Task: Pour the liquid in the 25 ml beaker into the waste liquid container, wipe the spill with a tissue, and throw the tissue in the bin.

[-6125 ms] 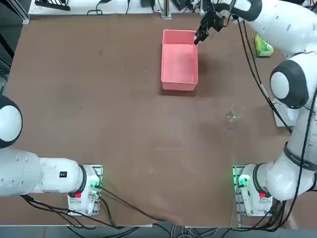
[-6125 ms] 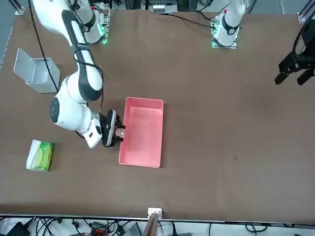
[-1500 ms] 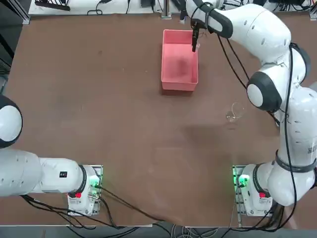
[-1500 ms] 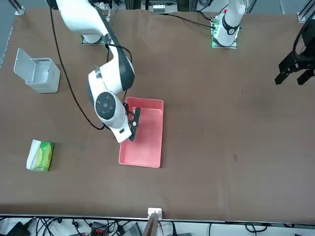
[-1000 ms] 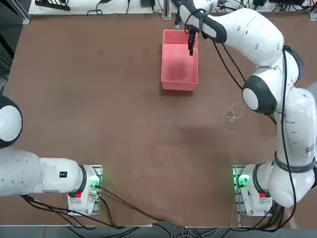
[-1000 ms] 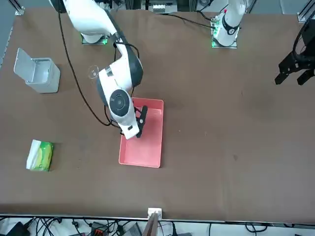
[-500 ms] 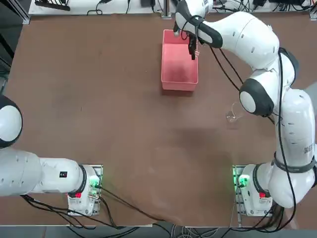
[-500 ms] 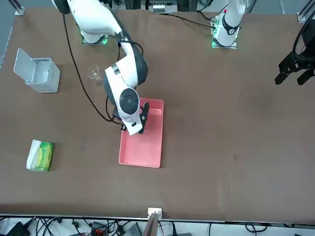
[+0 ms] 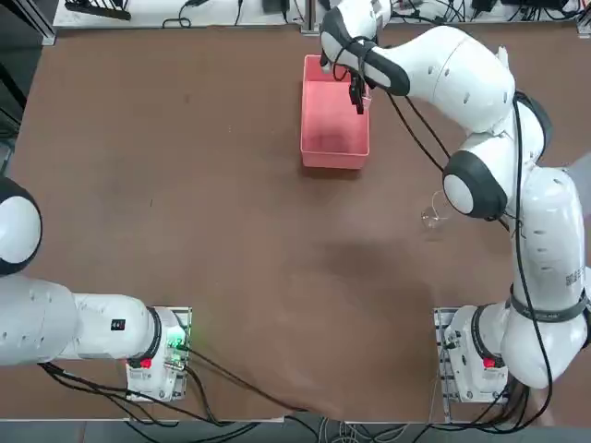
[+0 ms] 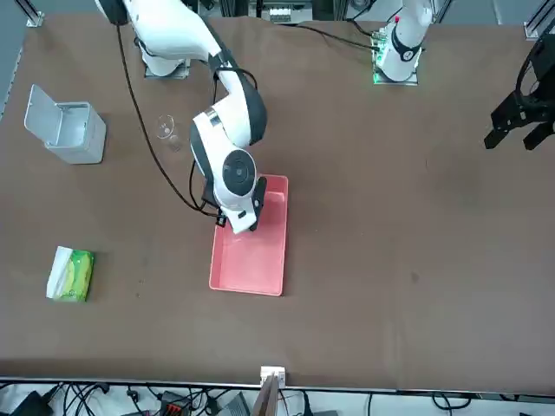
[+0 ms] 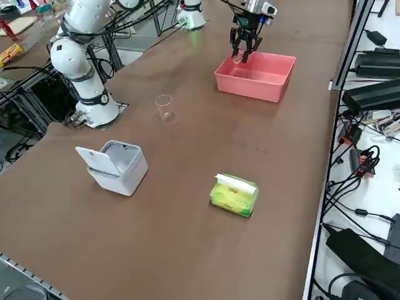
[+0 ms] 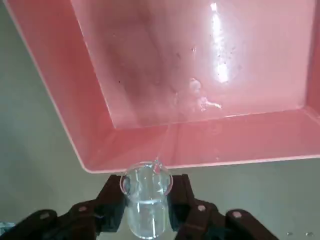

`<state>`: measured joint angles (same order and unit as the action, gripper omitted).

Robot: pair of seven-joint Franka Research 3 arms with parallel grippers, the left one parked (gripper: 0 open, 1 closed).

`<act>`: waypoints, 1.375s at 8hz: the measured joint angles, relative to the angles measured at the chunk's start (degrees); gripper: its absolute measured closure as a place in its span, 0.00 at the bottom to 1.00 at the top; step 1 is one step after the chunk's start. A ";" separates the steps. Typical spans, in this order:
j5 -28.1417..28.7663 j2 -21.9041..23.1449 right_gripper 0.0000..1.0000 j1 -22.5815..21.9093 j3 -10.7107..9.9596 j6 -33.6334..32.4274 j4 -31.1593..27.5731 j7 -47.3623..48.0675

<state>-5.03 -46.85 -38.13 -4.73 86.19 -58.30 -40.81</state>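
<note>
My right gripper (image 12: 146,202) is shut on the 25 ml beaker (image 12: 146,200), a tiny clear glass held between both dark fingers (image 12: 112,202). The beaker is tipped, mouth over the rim of the waste liquid container (image 12: 200,75), and a thin stream of liquid runs into the pink tray, where small wet spots glisten. From overhead the gripper (image 9: 356,92) hangs over the edge of the tray (image 9: 332,138) nearest the right arm. The side view shows gripper (image 11: 240,51) and beaker (image 11: 238,58) above the tray (image 11: 259,78). A white tissue (image 11: 234,182) sticks out of its pack. The bin (image 11: 115,165) stands open.
A larger clear beaker (image 9: 434,210) stands upright between the tray and the right arm's base, also visible as the beaker (image 11: 164,106) from the side. The yellow-green tissue pack (image 10: 69,275) lies far to the right arm's outer side, with the bin (image 10: 65,126) nearer the robot.
The right wrist has rolled further and shifted slightly along the tray's rim, tipping the beaker more. The grip has not changed.
</note>
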 joint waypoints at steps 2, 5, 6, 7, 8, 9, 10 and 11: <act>-1.28 -0.14 0.53 -0.71 -0.02 -1.12 0.01 0.01; -1.83 -0.18 0.53 -1.38 -0.05 -1.79 0.01 0.08; -1.84 -0.20 0.53 -1.38 -0.13 -1.81 0.01 0.08; -1.86 -0.20 0.53 -1.38 -0.23 -1.88 0.01 0.08; -1.90 -0.20 0.53 -1.40 -0.40 -2.03 0.01 0.08; -1.92 -0.20 0.53 -1.41 -0.70 -2.09 0.01 0.08; -1.92 -0.20 0.53 -1.41 -1.00 -2.14 0.01 0.08; -1.92 -0.20 0.53 -1.41 -1.15 -2.34 0.02 0.08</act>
<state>-6.96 -47.05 -39.54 -5.88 83.85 -58.29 -40.73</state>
